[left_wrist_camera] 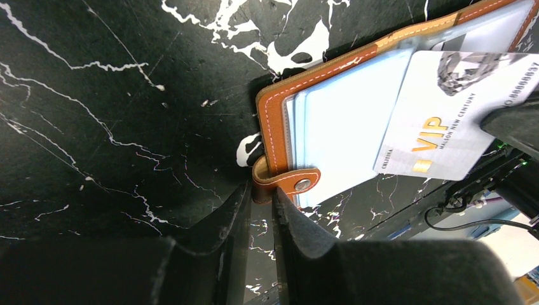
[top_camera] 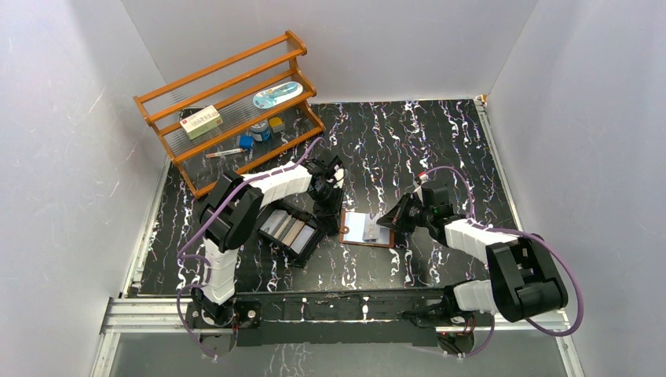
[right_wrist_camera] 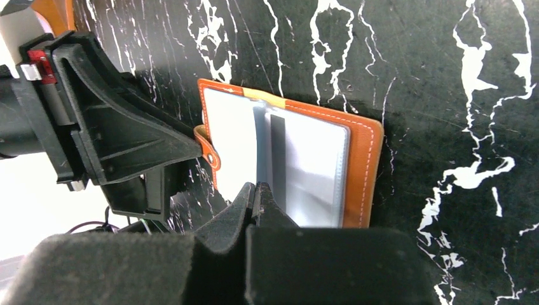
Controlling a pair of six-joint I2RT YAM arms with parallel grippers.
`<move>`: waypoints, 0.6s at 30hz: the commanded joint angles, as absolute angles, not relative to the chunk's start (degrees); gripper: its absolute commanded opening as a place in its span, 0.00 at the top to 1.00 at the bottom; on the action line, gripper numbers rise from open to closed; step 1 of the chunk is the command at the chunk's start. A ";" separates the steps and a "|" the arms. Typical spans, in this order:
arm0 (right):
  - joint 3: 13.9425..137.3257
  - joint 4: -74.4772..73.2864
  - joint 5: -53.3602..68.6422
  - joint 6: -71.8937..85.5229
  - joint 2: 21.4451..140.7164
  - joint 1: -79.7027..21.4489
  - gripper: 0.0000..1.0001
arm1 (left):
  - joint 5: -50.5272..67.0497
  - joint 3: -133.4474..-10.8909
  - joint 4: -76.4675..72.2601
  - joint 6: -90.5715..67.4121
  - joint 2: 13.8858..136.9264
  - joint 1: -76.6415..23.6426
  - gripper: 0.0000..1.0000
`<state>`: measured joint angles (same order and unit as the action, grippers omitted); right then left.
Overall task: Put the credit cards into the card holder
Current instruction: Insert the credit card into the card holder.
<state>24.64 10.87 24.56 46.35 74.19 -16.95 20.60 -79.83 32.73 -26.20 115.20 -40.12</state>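
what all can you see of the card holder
The card holder is tan-brown leather with pale stitching, lying open and flat on the black marbled table. Clear plastic sleeves fill its inside. A short strap with a metal snap stud sticks out from one edge, pinched by the left hand. The right hand holds a white VIP card over the sleeves; whether it touches them is unclear.

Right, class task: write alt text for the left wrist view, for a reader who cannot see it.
The left tool pinches the snap strap of an open brown leather card holder lying on a black marbled table. The right tool holds a white VIP card over its clear pockets.
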 commanded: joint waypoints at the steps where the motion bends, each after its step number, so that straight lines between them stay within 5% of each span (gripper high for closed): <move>1: 23.81 15.46 25.29 46.33 76.06 -16.86 1.00 | 21.58 -79.19 33.53 -26.45 115.02 -40.60 0.82; 18: 26.21 12.34 25.29 46.33 78.41 -15.42 1.00 | 19.72 -79.61 35.00 -25.76 116.11 -40.69 0.82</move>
<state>24.25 13.98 25.69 46.61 78.02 -16.45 20.51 -79.55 32.62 -26.17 115.59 -40.29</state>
